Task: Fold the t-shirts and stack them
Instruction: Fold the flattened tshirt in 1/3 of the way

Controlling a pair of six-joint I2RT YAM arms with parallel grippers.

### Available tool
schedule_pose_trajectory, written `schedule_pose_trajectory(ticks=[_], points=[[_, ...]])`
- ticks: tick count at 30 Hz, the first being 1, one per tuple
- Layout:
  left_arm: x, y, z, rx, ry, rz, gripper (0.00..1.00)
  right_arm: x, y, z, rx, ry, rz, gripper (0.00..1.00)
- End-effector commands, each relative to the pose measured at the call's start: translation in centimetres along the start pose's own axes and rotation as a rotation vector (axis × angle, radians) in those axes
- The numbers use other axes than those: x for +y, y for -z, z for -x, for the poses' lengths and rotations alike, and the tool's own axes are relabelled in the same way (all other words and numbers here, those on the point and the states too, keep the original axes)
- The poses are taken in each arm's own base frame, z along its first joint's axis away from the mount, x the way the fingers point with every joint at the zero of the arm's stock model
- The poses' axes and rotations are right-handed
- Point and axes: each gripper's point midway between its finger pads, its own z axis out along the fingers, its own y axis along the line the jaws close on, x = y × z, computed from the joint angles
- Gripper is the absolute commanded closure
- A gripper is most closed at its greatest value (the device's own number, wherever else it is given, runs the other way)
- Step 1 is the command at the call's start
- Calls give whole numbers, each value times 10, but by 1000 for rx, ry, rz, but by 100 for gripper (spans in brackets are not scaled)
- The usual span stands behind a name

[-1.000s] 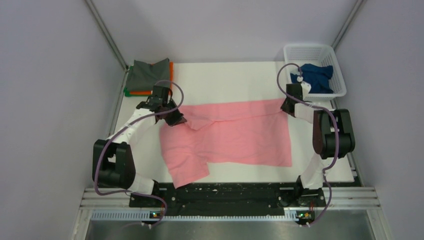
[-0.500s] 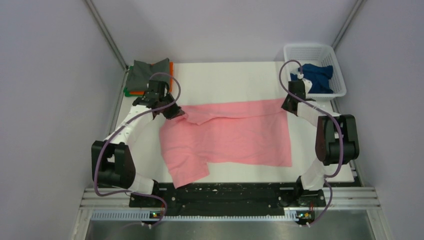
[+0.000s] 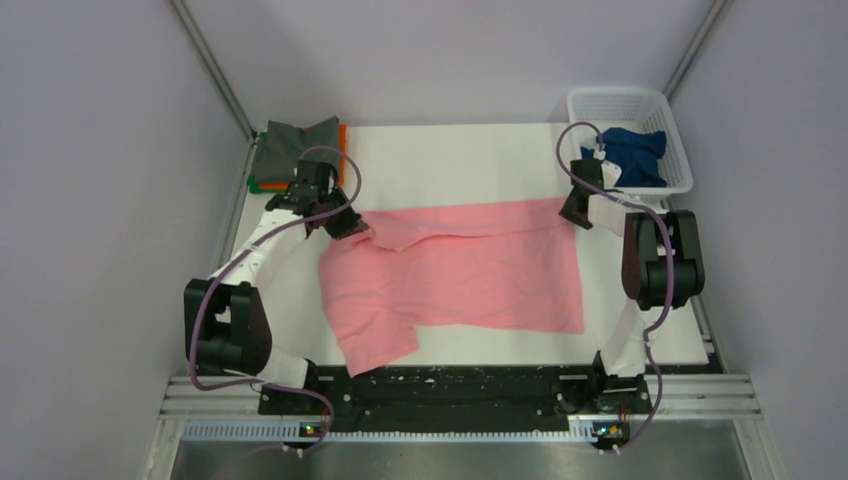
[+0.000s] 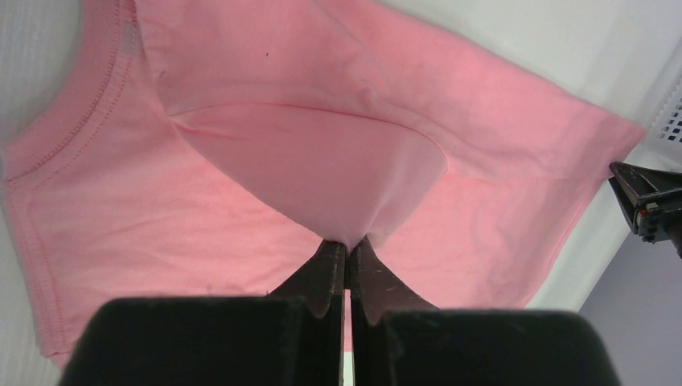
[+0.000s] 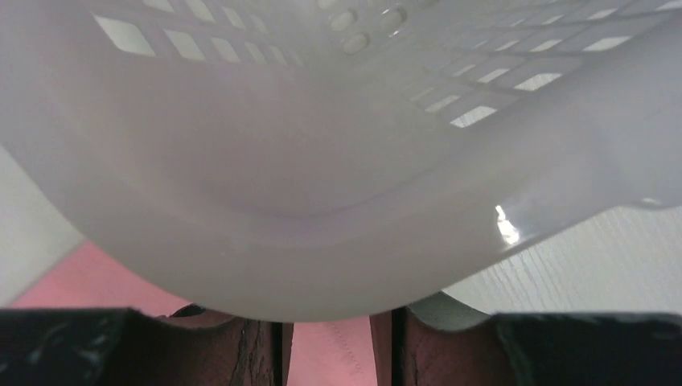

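My left gripper [image 3: 347,224] is clamped tight on a raised fold of the pink shirt [image 3: 470,270], left of centre in the top view. My right gripper [image 3: 573,207] sits at the shirt's upper right corner, fingers parted and gripping nothing, with cloth under the gap. The basket [image 3: 618,100] with the navy shirt [image 3: 632,155] crowds it; its rim fills my right wrist view. Bare table [image 3: 450,160] lies above the shirt's top edge. The grey shirt [image 3: 295,145] tops a stack at upper left.
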Motion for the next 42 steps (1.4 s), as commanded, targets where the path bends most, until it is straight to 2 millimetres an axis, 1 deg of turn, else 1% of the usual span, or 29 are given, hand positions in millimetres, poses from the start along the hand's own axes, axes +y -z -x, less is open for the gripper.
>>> schedule_pose_trajectory(ticks=[1,5,8,11,15,17,21,24,27,33,35,38,40,42], points=[[-8,6,11,-32,-14,-23,100,-3,-5,12,-23,-47,-31,66],[-9,7,13,-37,-14,-24,100,-1,-4,13,-31,-50,-18,75],[-8,7,12,-35,-14,-22,100,1,-3,18,-50,-45,-9,79],[-8,6,12,-34,-13,-20,100,2,0,28,-72,-30,-12,83],[-8,8,14,-44,-13,-20,100,3,3,40,-99,-15,-12,94],[-8,8,15,-51,-13,-18,100,4,3,42,-104,-8,-11,99],[-10,11,20,-70,-19,-18,100,6,6,47,-112,5,-1,100],[-13,14,28,-95,-22,-18,100,12,13,50,-114,18,37,100],[-15,18,41,-131,-23,-16,100,15,26,54,-113,30,72,100],[-22,32,65,-188,-49,-24,100,10,56,58,-125,46,102,100],[-23,36,70,-205,-54,-23,100,10,65,56,-123,52,116,100],[-22,39,71,-207,-58,-16,100,9,72,47,-105,71,130,100],[-17,39,66,-193,-55,-6,100,8,77,40,-87,79,141,100],[-9,36,55,-165,-55,9,100,3,78,30,-68,87,134,100]])
